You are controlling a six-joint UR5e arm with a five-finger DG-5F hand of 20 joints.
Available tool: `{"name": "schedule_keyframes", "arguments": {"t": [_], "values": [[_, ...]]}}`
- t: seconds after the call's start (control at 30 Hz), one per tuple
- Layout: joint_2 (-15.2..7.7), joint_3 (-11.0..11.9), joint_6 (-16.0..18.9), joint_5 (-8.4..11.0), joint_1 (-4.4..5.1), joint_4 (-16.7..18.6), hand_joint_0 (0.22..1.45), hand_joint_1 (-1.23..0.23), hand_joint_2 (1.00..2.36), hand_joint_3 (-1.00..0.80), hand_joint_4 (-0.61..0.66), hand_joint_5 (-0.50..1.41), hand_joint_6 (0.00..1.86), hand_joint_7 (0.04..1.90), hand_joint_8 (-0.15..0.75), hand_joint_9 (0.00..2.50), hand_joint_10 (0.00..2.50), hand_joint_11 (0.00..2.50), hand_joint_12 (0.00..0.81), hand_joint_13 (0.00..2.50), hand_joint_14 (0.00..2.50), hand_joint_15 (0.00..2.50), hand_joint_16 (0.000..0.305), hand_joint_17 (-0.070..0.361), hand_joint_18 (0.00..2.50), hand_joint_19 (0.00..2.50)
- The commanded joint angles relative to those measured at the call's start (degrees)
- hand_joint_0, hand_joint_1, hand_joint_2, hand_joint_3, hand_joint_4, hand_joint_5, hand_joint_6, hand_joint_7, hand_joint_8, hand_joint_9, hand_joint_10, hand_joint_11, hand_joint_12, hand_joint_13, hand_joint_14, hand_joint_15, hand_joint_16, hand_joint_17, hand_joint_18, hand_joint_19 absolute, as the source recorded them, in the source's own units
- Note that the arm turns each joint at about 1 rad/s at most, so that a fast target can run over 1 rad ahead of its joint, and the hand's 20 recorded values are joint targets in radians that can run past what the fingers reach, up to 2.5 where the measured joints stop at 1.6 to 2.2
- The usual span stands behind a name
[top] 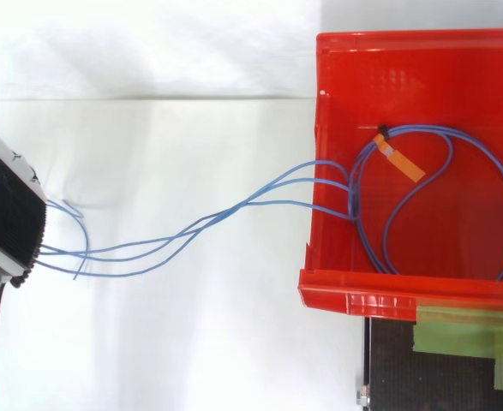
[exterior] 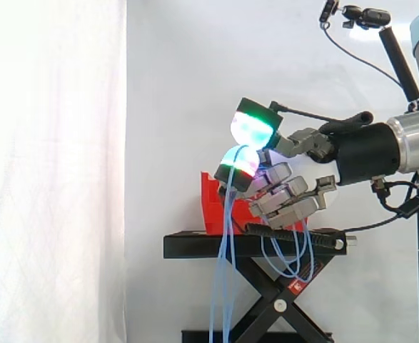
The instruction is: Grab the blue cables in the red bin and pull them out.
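Note:
A red bin (top: pixel 330 111) stands on a black stand (exterior: pixel 195 245). Blue cables (top: pixel 234 205) lie coiled inside the bin, with an orange tag (top: pixel 401 161) on one strand. Several strands cross the bin's left wall and run out to my hand (top: pixel 7 214) at the view's left edge. In the side view my hand (exterior: pixel 295 196) reaches in from the right, just above the bin (exterior: pixel 213 207). Its fingers are curled and shut on the blue cables (exterior: pixel 227 271), which hang from the glowing fingertips (exterior: pixel 239 168) down past the stand. Further loops droop under the hand.
The black scissor stand rests before a white curtain. Green tape (top: pixel 470 330) sticks to the stand beside the bin's near wall. A small camera on a stalk (exterior: pixel 359 14) hangs above the arm at the top right.

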Motion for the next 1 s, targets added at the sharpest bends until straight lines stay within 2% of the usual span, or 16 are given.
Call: {"name": "schedule_keyframes", "arguments": {"t": [0.0, 0.97], "values": [[0.00, 0.01, 0.00, 0.00, 0.01, 0.00, 1.03, -1.06, 1.01, -0.39, -0.24, 0.50, 1.48, 0.45, 0.219, 0.69, 2.50, 1.11, 0.303, 0.88, 2.50, 1.17, 0.036, 0.080, 1.42, 1.91], [0.00, 0.01, 0.00, 0.00, 0.01, 0.00, 1.02, -1.07, 1.01, -0.39, -0.23, 0.50, 1.47, 0.48, 0.226, 0.71, 2.50, 1.12, 0.305, 0.89, 2.50, 1.17, 0.036, 0.082, 1.38, 1.83]]}}
